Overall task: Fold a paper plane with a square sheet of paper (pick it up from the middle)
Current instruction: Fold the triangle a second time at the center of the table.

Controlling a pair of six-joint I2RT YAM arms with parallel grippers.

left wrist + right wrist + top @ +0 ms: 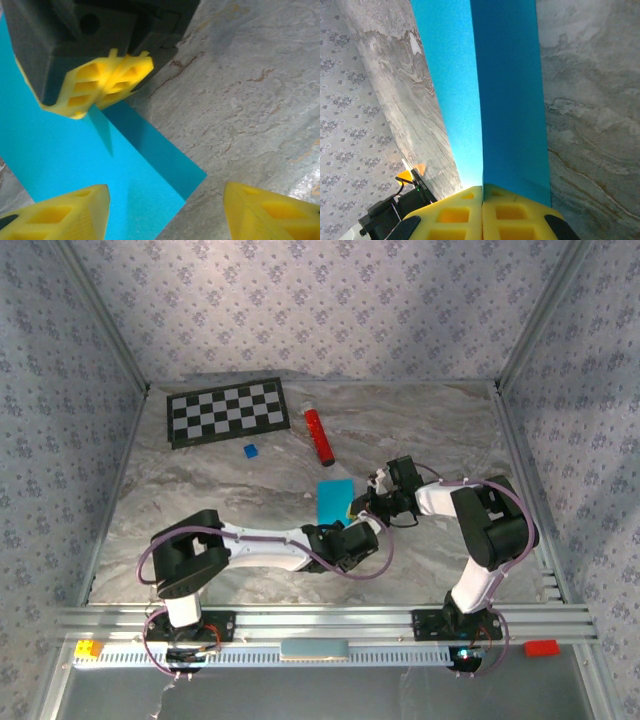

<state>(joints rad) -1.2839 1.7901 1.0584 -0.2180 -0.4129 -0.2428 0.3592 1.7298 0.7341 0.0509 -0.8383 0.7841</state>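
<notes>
The square sheet of paper (334, 499) lies mid-table, bright cyan and folded over on itself. In the right wrist view the paper (507, 95) rises as two flaps from a centre crease, and my right gripper (482, 197) is shut on that crease. The top view has my right gripper (363, 502) at the sheet's right edge. My left gripper (351, 527) hovers just below the sheet's near right corner. In the left wrist view, my left gripper (167, 215) is open over that corner of the paper (75, 160), holding nothing. Above it the right gripper's fingers (107, 80) pinch the sheet.
A checkerboard mat (227, 411) lies at the back left, with a red cylinder (318, 434) and a tiny dark-blue block (250, 451) beside it. A yellow block (88, 649) and a red block (541, 647) sit on the front rail. Metal frame posts border the table.
</notes>
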